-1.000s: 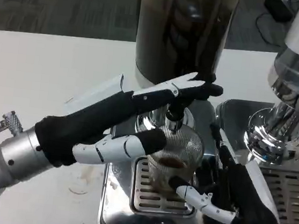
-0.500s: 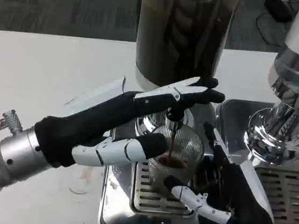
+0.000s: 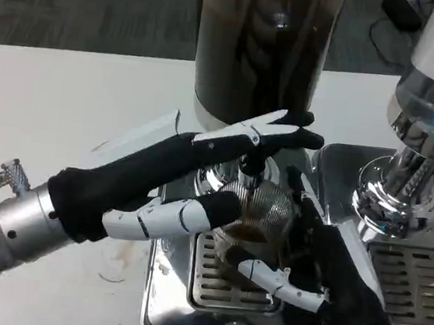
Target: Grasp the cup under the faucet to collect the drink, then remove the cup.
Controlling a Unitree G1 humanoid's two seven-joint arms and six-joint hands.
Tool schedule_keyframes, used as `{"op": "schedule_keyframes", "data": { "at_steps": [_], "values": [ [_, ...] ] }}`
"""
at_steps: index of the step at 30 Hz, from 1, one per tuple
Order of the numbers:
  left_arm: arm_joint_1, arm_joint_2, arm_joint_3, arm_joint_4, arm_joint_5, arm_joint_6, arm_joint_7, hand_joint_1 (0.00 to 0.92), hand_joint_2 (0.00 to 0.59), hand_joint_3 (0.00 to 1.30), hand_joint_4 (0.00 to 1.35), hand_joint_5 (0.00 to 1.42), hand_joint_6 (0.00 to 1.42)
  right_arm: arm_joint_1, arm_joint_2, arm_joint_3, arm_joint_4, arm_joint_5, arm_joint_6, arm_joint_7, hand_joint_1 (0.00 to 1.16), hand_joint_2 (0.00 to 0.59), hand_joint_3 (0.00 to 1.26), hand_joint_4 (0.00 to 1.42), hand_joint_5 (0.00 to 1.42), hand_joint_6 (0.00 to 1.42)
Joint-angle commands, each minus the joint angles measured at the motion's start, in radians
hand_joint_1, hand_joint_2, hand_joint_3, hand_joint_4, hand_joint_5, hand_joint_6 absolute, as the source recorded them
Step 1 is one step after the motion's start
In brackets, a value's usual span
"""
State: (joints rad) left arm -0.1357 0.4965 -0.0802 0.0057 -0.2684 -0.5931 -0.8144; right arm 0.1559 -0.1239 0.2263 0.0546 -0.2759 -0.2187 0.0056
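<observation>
Since half a second ago, the drink level in our ribbed clear glass cup (image 3: 256, 214) looks higher, so filling seems underway. Our right robot hand (image 3: 322, 272) wraps the cup on the slotted steel drip tray (image 3: 213, 268) below the black faucet spout (image 3: 252, 166). Our left robot hand (image 3: 199, 184) presses the tap, thumb clear of the glass. The cup stands upright, mouth up.

White table (image 3: 68, 91) under steel drip tray (image 3: 176, 315) and dark dispenser (image 3: 261, 50)
</observation>
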Motion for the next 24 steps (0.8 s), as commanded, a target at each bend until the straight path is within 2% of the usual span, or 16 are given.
{"op": "schedule_keyframes", "data": {
  "at_steps": [1, 11, 18, 24],
  "values": [
    [0.016, 0.012, 0.002, -0.022, 0.013, 0.009, -0.006, 0.0, 0.229, 0.17, 0.0, 0.11, 0.01, -0.012, 0.016, 0.004, 0.037, 0.02, -0.024, 0.005, 0.77, 0.139, 0.0, 0.0, 0.05, 0.17],
    [0.031, 0.006, 0.02, -0.03, 0.021, 0.015, 0.014, 0.0, 0.229, 0.17, 0.0, 0.12, 0.01, -0.032, 0.019, 0.013, 0.064, 0.029, -0.028, 0.023, 0.8, 0.129, 0.0, 0.12, 0.22, 0.35],
    [0.043, 0.005, 0.028, -0.042, 0.034, 0.008, 0.039, 0.0, 0.229, 0.17, 0.0, 0.13, 0.01, -0.032, 0.016, 0.014, 0.07, 0.033, -0.038, 0.024, 0.81, 0.121, 0.0, 0.17, 0.3, 0.41],
    [0.065, -0.025, 0.08, -0.05, 0.067, -0.052, 0.123, 0.0, 0.221, 0.1, 0.0, 0.0, 0.0, -0.036, 0.014, 0.014, 0.076, 0.037, -0.041, 0.031, 0.81, 0.123, 0.03, 0.2, 0.33, 0.44]
  ]
}}
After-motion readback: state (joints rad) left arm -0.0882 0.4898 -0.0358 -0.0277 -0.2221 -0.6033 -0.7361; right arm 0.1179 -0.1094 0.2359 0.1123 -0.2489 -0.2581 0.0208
